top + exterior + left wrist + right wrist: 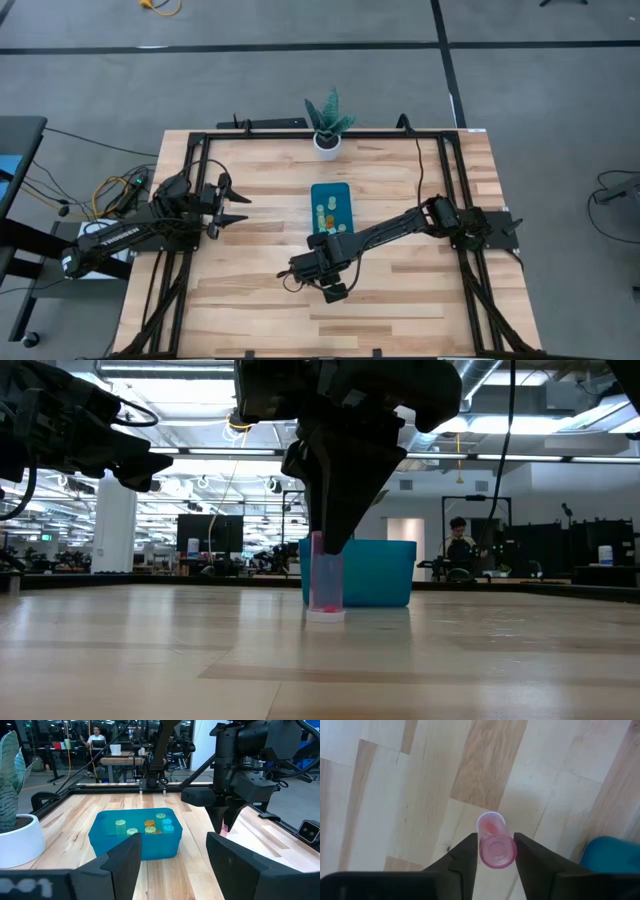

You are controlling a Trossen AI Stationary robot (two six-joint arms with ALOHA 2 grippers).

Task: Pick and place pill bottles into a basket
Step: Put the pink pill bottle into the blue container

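Worktable: pale butcher-block planks, dark frame rails, potted plant at far edge. Teal basket mid-table, several pill bottles inside. Pink pill bottle upright on wood beside basket, right gripper closing on it. Left gripper released, aloft at left. Room: open workshop, seated person behind.

Right arm crosses table beside basket; left half bare.

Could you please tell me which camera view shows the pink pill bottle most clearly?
The right wrist view: the pink pill bottle sits between the right gripper fingers. The low view shows it upright on the table; the left wrist view a sliver; the high view hides it.
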